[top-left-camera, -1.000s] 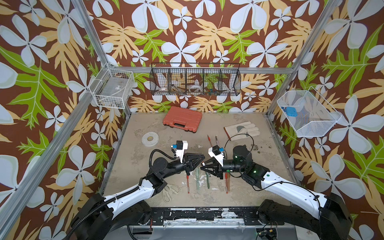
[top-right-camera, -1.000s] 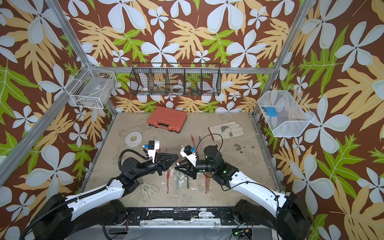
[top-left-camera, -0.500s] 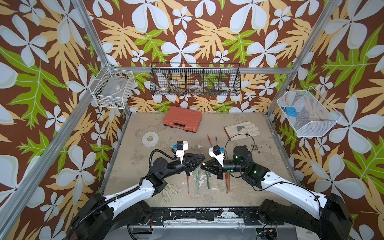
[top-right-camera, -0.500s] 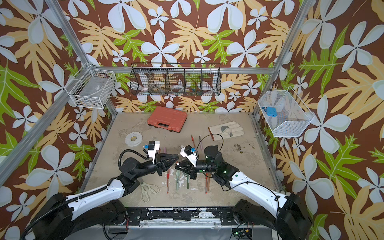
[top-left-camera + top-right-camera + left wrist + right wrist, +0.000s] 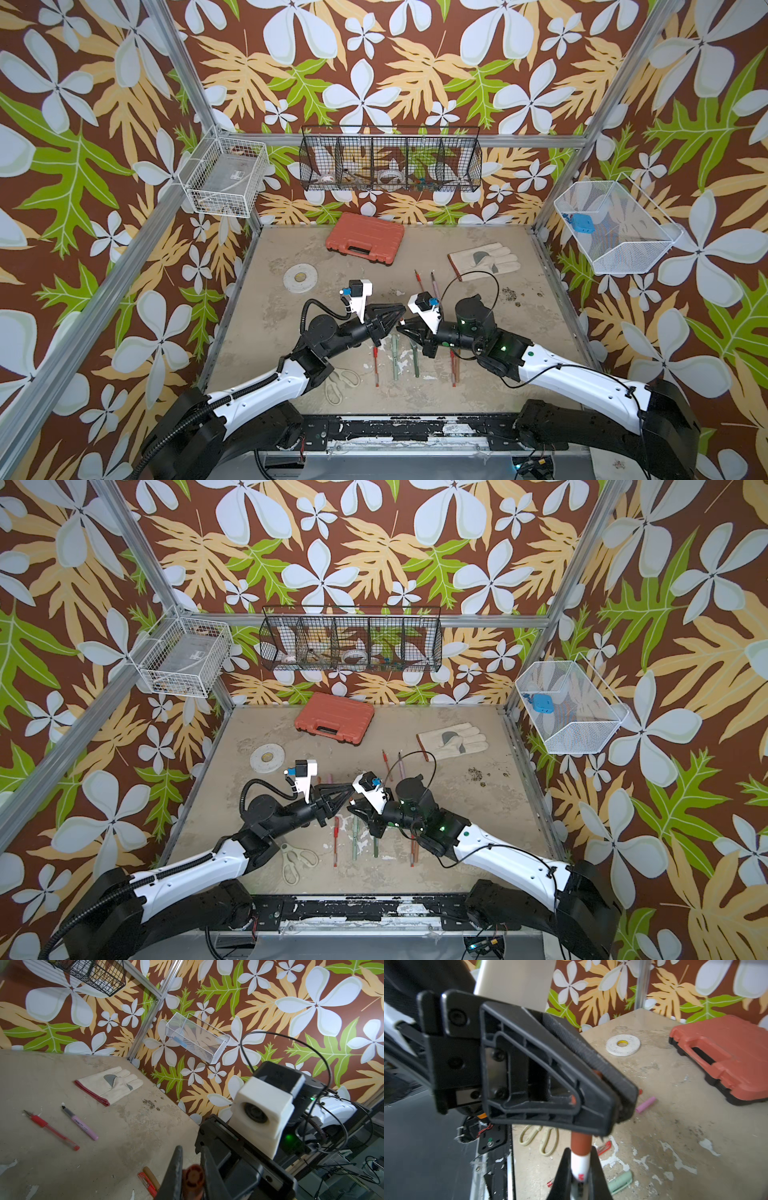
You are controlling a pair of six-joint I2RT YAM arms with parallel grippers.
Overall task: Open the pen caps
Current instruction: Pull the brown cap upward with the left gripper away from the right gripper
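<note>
Now my left gripper (image 5: 191,1150) clamps the brown cap (image 5: 580,1144), right gripper (image 5: 579,1154) clamps its white barrel (image 5: 579,1162); next, probably a straight pull apart.

Top views: high stereo pair, steeply down on whole worn beige tabletop (image 5: 266,328) | Left wrist: just behind left gripper (image 5: 190,1148), facing white plastic camera housing (image 5: 264,1109) | Right wrist: just behind right gripper (image 5: 580,1150), facing left gripper | Shared: reddish-brown plastic pen cap (image 5: 193,1176) at fingertips

Bare tabletop (image 5: 540,316) lay open along both side edges. Pens (image 5: 395,361) crowded the front middle, scissors (image 5: 340,384) sat front left, and a tool case (image 5: 365,237) and glove (image 5: 484,259) lined the back.
</note>
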